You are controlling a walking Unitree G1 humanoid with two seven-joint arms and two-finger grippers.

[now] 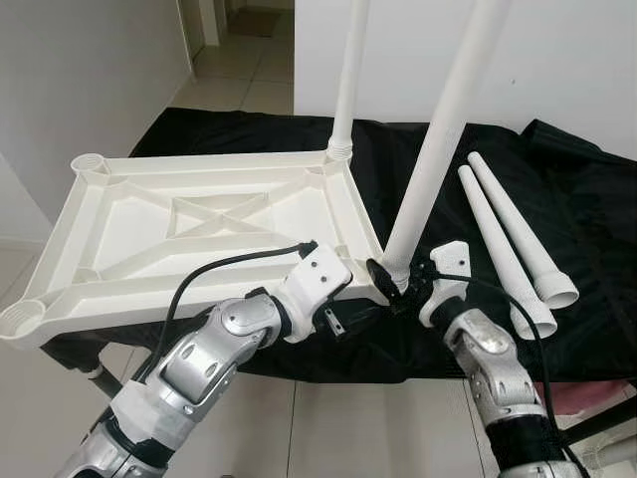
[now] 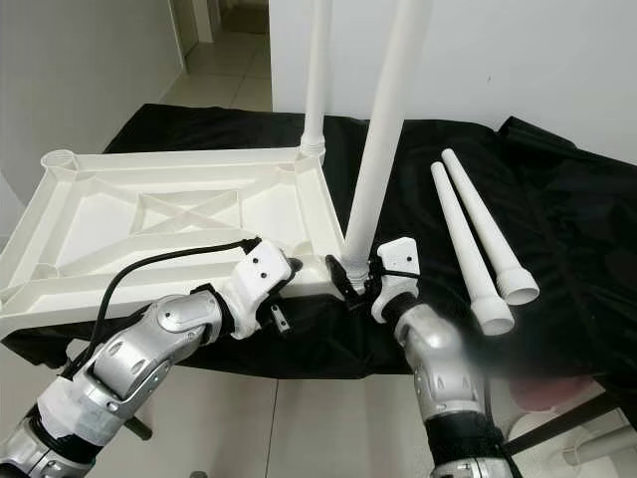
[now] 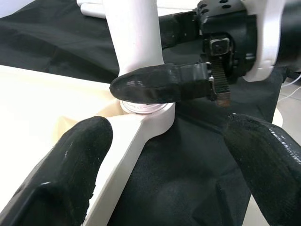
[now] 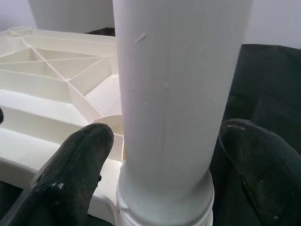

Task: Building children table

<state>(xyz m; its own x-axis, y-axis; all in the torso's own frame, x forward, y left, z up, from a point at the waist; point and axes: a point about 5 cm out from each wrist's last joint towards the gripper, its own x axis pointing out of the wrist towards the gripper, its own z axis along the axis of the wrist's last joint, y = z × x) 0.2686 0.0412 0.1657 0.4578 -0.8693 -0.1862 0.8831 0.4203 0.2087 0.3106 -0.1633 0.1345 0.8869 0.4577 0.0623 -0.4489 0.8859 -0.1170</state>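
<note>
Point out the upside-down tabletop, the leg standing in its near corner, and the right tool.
tabletop [image 1: 129, 224], left eye view, on a rib of its underside.
near-corner leg [image 1: 438, 129], left eye view, on the middle of its shaft.
right tool [image 1: 390, 287], left eye view, between its fingertips at the leg's base.

1. lighting: bright, even, diffuse indoor light; shadows soft and faint.
2. glare: mild sheen on the silver arms; the black cloth [image 1: 557, 199] keeps little detail.
3. focus: head views sharp; wrist views blur the nearest fingers [image 3: 70, 174].
4. distortion: slight bowing at the edges.
</note>
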